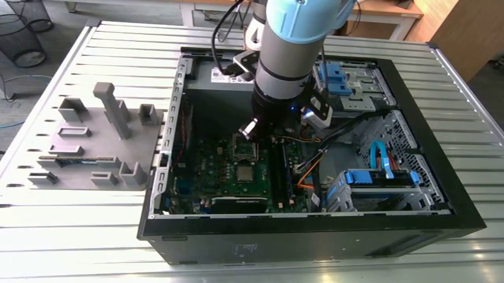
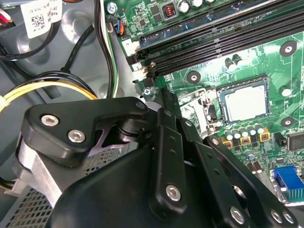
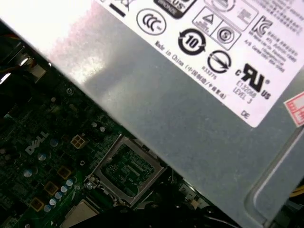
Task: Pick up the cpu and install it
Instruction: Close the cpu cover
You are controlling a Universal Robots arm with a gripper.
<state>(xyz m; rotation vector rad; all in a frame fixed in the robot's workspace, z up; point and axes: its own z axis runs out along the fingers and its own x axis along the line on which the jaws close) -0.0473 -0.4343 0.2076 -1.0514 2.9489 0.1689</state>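
The cpu [image 1: 246, 173] lies flat in its socket near the middle of the green motherboard [image 1: 212, 171], silver top up. In the second wrist view it [image 2: 244, 103] sits square inside the socket's dark border, apart from the tool and with nothing touching it.

In the exterior view, the hinged socket frame [image 1: 245, 148] stands just at 12 o'clock of the cpu, flipped open. The long black memory slots [image 1: 281, 171] run beside it at 3 o'clock. The tool [image 1: 252, 132] hangs over the open frame, also at 12 o'clock of the cpu and close above the board. Its jaws are shut. The arm [image 1: 291, 41] rises from it toward 12 o'clock, in front of the grey power supply [image 1: 221, 76].

All of this sits inside an open black computer case [image 1: 315, 236] lying on its side on a slatted metal table [image 1: 79, 236]. A blue-fronted drive cage [image 1: 378, 183] fills the case at 3 o'clock of the cpu. Outside the case, at 9 o'clock, a grey moulded fixture [image 1: 94, 147] rests on the table.
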